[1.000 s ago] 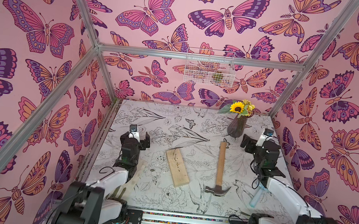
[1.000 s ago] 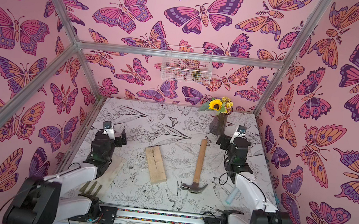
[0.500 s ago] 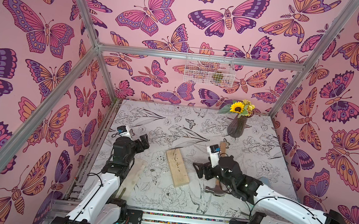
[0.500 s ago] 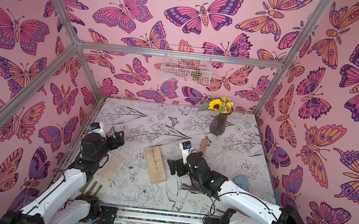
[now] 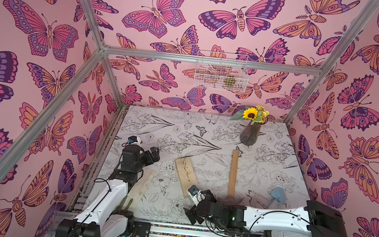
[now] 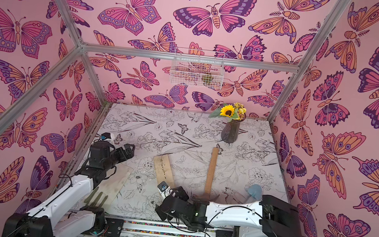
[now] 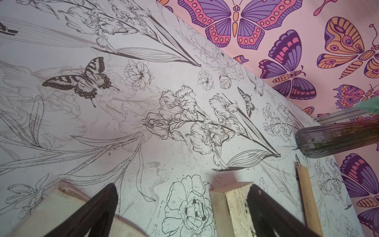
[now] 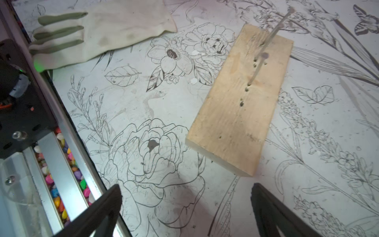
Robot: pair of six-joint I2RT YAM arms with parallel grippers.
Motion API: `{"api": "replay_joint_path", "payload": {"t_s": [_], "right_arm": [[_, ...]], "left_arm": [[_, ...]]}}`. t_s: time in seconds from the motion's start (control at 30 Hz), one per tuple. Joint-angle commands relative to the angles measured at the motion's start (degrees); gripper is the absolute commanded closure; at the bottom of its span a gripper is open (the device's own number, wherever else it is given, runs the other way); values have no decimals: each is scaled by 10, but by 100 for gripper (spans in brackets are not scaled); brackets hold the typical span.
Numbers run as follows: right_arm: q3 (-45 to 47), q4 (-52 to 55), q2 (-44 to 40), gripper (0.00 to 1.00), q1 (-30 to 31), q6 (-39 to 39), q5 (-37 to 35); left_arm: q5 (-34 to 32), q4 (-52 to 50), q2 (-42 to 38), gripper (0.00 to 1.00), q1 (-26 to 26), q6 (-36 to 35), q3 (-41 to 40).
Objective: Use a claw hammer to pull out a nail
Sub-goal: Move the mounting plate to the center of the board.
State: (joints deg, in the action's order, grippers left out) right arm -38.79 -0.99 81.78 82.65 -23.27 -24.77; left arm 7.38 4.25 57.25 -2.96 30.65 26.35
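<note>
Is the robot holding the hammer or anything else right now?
Nothing is held. Both arms' jaws stand open and empty; the claw hammer lies on the table.

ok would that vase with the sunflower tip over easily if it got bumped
Probably. The vase is tall and narrow and carries the sunflower high above its base, so it looks top-heavy. It appears to be ribbed glass, so likely rigid, slick and breakable.

On the bench (image 5: 170,126) the plank (image 5: 185,174) lies centrally, a nail (image 8: 257,68) standing in it. The hammer (image 5: 233,171) lies to its right, the vase (image 5: 250,135) behind the hammer, and the glove (image 5: 143,183) front left.
</note>
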Motion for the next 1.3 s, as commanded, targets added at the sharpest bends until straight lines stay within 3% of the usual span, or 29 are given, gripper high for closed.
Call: {"api": "replay_joint_path", "payload": {"t_s": [0.0, 0.13, 0.3, 0.5, 0.63, 0.8, 0.93, 1.03, 1.27], "right_arm": [[-53, 58, 53, 1, 8, -42, -69], [-101, 130, 104, 1, 0, -89, -178], [-98, 135, 119, 1, -44, -118, -166], [-99, 160, 136, 1, -102, -95, -152], [-84, 170, 95, 1, -140, -66, -157], [-47, 87, 23, 1, -123, -26, -101], [-36, -7, 40, 1, -102, -11, -24], [-67, -6, 79, 1, -97, -18, -27], [-136, 100, 178, 1, -106, -54, -126]], "left_arm": [[12, -13, 5, 0, 4, -13, 12], [20, -13, 2, 0, 5, -18, 12], [9, -13, -1, 0, 5, -18, 10], [13, -10, 4, 0, 5, -20, 11], [11, -10, 3, 0, 5, -21, 10], [9, -9, 4, 0, 6, -20, 9], [11, -9, 4, 0, 6, -19, 9], [11, -8, 3, 0, 6, -18, 6], [19, -5, 8, 0, 5, -15, 6]]}}
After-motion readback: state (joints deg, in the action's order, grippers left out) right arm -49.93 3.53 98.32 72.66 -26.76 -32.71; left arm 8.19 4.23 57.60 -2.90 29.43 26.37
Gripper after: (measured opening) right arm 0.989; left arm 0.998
